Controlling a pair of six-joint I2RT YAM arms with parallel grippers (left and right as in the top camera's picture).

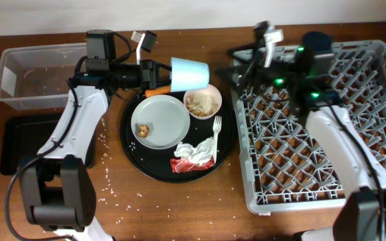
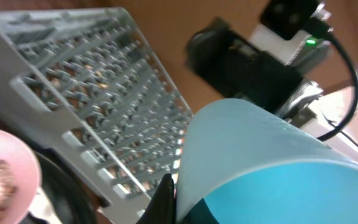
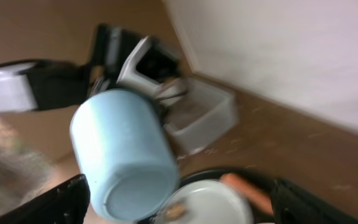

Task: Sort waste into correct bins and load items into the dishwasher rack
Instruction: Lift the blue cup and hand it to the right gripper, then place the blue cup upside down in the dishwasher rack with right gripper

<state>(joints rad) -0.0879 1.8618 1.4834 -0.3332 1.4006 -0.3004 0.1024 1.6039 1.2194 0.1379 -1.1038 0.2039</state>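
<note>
Light-blue cup (image 1: 189, 72) aloft near table's far edge, left end effector (image 1: 161, 74) clenched on its rim, right end effector (image 1: 236, 67) released alongside; likely handover, so right should clamp squarely before left lets go

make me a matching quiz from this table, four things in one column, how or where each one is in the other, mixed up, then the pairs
1 small light-blue cup
2 pale pink round bowl
3 pale grey round plate
4 shiny red wrapper

A carries one brown food scrap
B gripped on its side by the left end effector
C lies next to a crumpled white napkin
D holds rice

Pairs: 1-B, 2-D, 3-A, 4-C
</note>
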